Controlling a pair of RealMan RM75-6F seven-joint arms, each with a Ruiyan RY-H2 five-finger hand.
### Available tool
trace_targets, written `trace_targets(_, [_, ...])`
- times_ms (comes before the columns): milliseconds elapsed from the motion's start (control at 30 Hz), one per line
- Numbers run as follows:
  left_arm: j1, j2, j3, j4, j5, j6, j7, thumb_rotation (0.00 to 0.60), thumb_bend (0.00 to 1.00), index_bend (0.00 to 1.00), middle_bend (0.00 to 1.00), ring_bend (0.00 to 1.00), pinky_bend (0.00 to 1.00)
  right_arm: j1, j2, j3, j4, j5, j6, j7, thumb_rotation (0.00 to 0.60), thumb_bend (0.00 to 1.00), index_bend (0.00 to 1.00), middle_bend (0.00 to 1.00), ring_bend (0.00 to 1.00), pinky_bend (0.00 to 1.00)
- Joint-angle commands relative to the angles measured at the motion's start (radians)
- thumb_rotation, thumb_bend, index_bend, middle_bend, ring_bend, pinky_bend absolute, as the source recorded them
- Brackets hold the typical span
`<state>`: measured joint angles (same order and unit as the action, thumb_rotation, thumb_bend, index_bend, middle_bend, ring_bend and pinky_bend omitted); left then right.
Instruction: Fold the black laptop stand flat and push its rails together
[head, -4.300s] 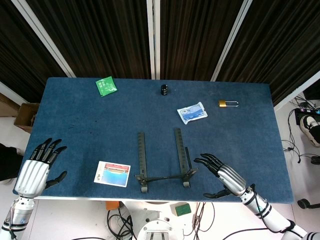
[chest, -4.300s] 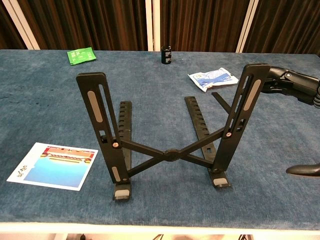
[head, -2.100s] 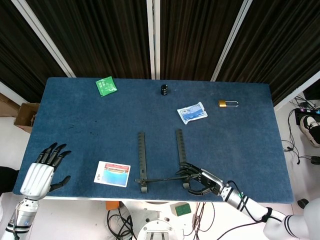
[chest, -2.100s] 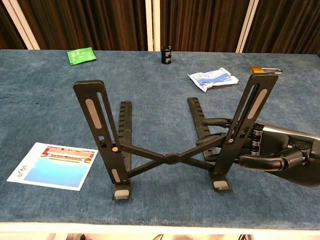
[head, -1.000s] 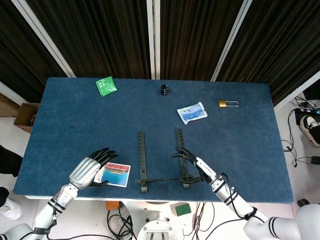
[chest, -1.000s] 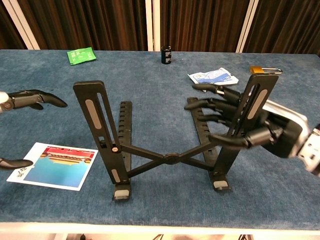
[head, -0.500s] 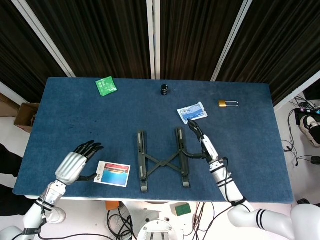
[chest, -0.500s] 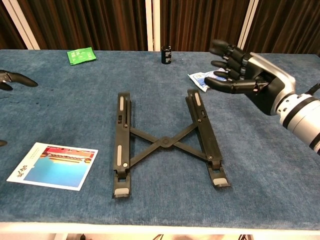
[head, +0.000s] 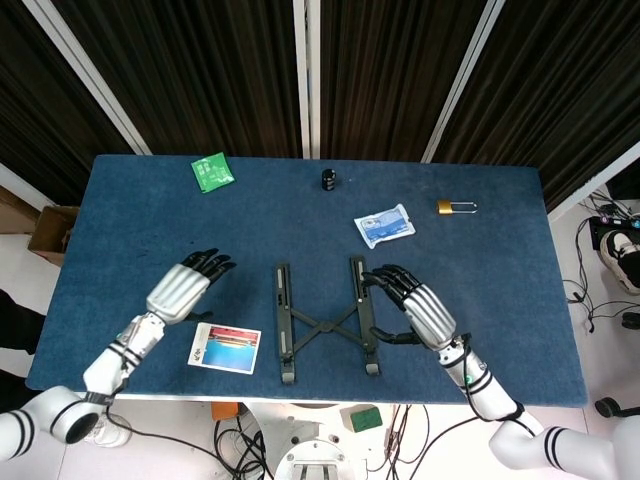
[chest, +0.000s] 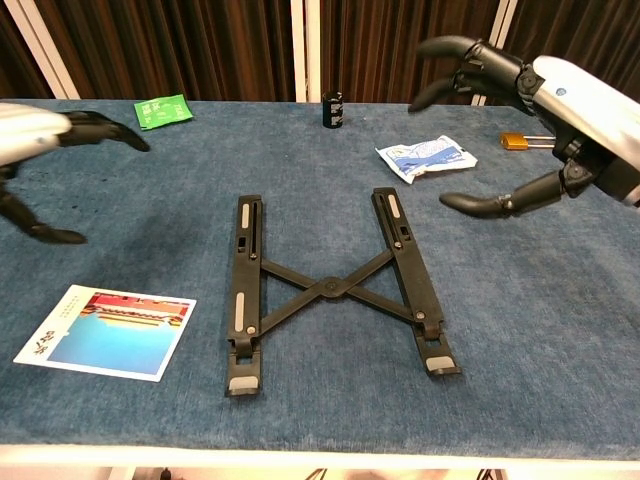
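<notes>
The black laptop stand (head: 326, 318) (chest: 330, 288) lies flat on the blue table, its two rails spread apart and joined by a crossed brace. My right hand (head: 418, 308) (chest: 535, 120) hovers just right of the right rail, fingers spread, holding nothing. My left hand (head: 184, 284) (chest: 40, 150) hovers to the left of the left rail, above the table, fingers apart and empty. Neither hand touches the stand.
A picture card (head: 224, 348) (chest: 105, 331) lies left of the stand near the front edge. Behind the stand are a white-blue packet (head: 384, 225) (chest: 425, 156), a brass padlock (head: 454, 207) (chest: 518, 141), a small black cylinder (head: 328, 179) (chest: 333, 110) and a green packet (head: 212, 172) (chest: 162, 109).
The stand, upright a second ago, was almost flat half a second ago and has since sunk fully flat. The right hand came back beside the right rail. The left hand moved in toward the left rail.
</notes>
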<state>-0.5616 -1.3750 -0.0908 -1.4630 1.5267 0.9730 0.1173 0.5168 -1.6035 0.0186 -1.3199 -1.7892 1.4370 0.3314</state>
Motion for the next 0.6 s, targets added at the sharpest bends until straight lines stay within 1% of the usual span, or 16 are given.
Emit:
trace_targets(33, [-0.09,-0.107,-0.055,0.101,-0.072,-0.086,0.082,0.6,0.11,0.1,0.08,0.04,0.14,0.009,0.113,-0.043,-0.136,-0.088,-0.05,-0.311,0.6,0.04,0.45,0.55,0.4,0.46])
trace_targets(67, [-0.107,-0.134,-0.063,0.125,-0.085,-0.099,0.091,0.6,0.11,0.1,0.07,0.04,0.14,0.009,0.119,-0.042,-0.15,-0.072,-0.081,-0.363,0.6,0.02,0.51,0.58,0.45,0.5])
trace_targets(133, [-0.129,-0.171,-0.071,0.161,-0.101,-0.113,0.103,0.6,0.1,0.09,0.07,0.04,0.14,0.01,0.118,-0.038,-0.157,-0.046,-0.121,-0.427,0.6,0.0,0.59,0.63,0.51,0.53])
trace_targets(200, [-0.151,-0.208,-0.077,0.199,-0.118,-0.128,0.115,0.6,0.1,0.09,0.07,0.04,0.14,0.011,0.104,-0.038,-0.148,-0.018,-0.163,-0.471,0.6,0.0,0.63,0.67,0.54,0.57])
trace_targets(300, [-0.173,-0.25,-0.081,0.244,-0.137,-0.139,0.129,0.6,0.1,0.08,0.07,0.04,0.14,0.011,0.065,-0.038,-0.104,0.007,-0.192,-0.493,0.6,0.0,0.68,0.71,0.58,0.62])
trace_targets(467, [-0.195,-0.292,-0.08,0.294,-0.168,-0.159,0.125,0.6,0.1,0.08,0.06,0.04,0.13,0.014,-0.007,-0.037,0.004,0.007,-0.19,-0.495,0.6,0.0,0.74,0.76,0.64,0.7])
trace_targets(600, [-0.211,-0.32,-0.078,0.318,-0.178,-0.169,0.102,0.6,0.09,0.08,0.06,0.04,0.13,0.021,-0.052,-0.033,0.071,0.026,-0.206,-0.472,0.6,0.0,0.74,0.77,0.64,0.71])
